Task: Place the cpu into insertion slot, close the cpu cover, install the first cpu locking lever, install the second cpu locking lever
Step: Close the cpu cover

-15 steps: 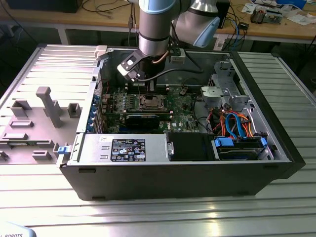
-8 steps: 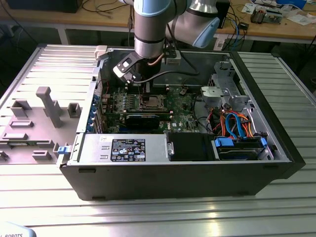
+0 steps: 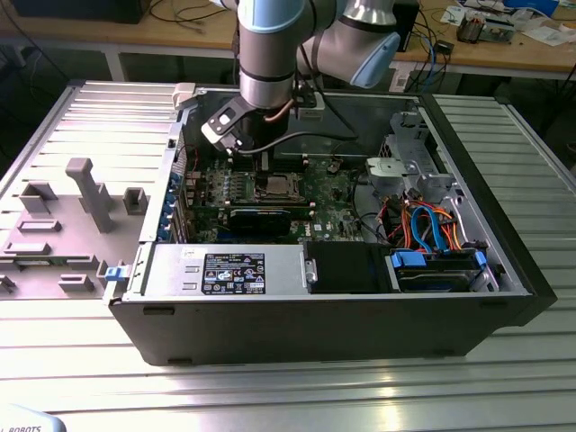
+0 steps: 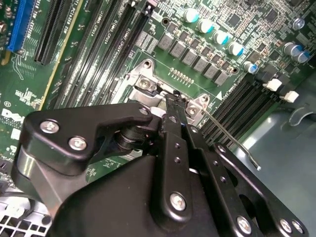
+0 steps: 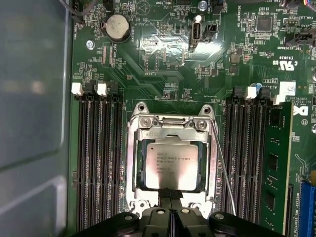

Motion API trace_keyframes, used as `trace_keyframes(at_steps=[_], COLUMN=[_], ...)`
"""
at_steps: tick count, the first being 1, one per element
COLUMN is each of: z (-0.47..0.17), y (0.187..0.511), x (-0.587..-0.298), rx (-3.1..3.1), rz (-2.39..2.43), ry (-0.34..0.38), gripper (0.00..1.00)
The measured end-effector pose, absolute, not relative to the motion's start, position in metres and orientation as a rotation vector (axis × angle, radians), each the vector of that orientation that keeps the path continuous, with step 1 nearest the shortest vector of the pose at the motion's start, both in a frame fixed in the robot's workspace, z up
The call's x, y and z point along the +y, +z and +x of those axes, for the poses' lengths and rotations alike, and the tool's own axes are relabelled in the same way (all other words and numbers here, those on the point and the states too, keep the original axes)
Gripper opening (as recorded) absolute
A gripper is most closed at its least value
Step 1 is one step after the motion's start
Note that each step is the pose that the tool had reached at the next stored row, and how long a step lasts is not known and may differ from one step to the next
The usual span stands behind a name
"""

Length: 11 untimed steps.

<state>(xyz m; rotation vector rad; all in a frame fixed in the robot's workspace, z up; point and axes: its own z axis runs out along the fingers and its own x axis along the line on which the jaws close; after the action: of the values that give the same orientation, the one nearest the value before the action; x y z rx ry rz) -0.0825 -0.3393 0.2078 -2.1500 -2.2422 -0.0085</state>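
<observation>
The cpu [image 5: 171, 167], silvery top up, lies in the insertion slot [image 5: 139, 107] on the green motherboard. The cpu cover [image 5: 171, 132], a metal frame, lies down flat around it. My gripper [image 5: 170, 193] is shut with nothing between its black fingers, its tips at the cover's edge beside the chip. In the second wrist view my gripper [image 4: 170, 103] touches the socket's metal frame [image 4: 148, 84]. A thin wire locking lever [image 5: 224, 173] runs along one side of the socket, and its free end [image 4: 254, 165] sticks out unlatched. In the exterior view my gripper [image 3: 263, 175] points straight down at the socket [image 3: 277, 187].
Long black memory slots [image 5: 96, 158] flank the socket, and a green card [image 5: 274, 168] stands at the near ones. The case wall [image 5: 34, 123] is close by. A black bar [image 3: 261, 216], a power supply [image 3: 234, 270], cables [image 3: 423, 225] and a grey fixture tray [image 3: 63, 216] surround the board.
</observation>
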Motion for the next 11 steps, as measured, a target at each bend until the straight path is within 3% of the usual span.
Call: trace_keyframes(at_steps=[11], z=[-0.083], y=[0.2131], x=[-0.3393], rx=[-2.242], rz=[-2.15], ry=[-0.009], gripper=[0.11])
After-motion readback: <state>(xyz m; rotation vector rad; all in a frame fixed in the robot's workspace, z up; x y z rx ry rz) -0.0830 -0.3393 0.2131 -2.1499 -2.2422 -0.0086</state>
